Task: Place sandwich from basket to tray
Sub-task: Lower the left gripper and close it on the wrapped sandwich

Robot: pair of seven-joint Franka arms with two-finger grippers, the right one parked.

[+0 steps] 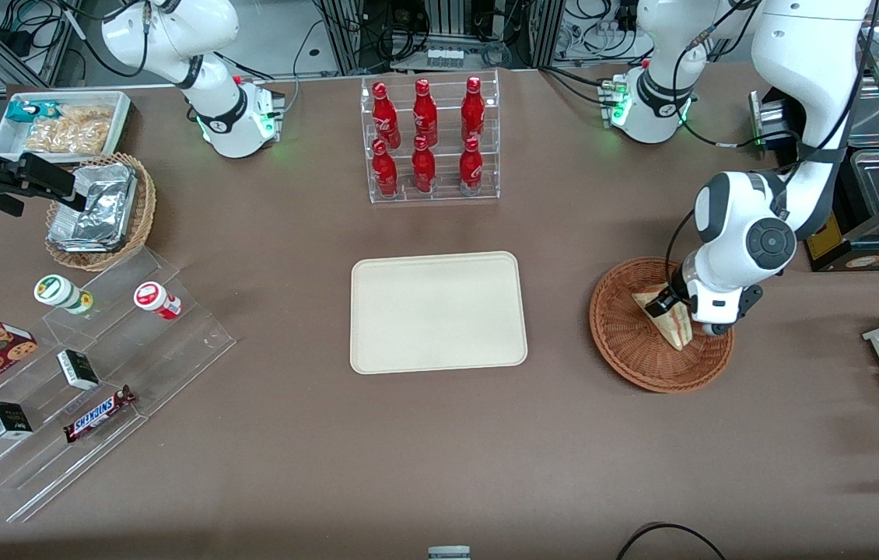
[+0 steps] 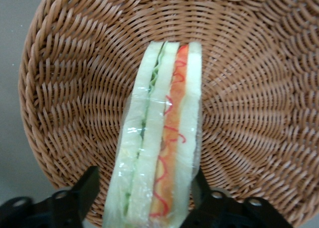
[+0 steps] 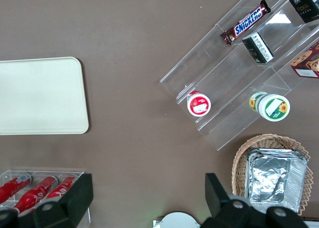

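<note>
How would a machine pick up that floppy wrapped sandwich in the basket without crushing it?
Across its two flat bread faces, coming straight down from above. The sandwich stands on edge in the basket, filling layers facing up, so its broad sides are free. The gripper already straddles the wide end, jaws open, one on each side.

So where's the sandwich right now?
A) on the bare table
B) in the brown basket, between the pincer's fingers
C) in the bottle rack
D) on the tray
B: the sandwich lies in the basket, the pincer straddling it; the tray is bare.
</note>
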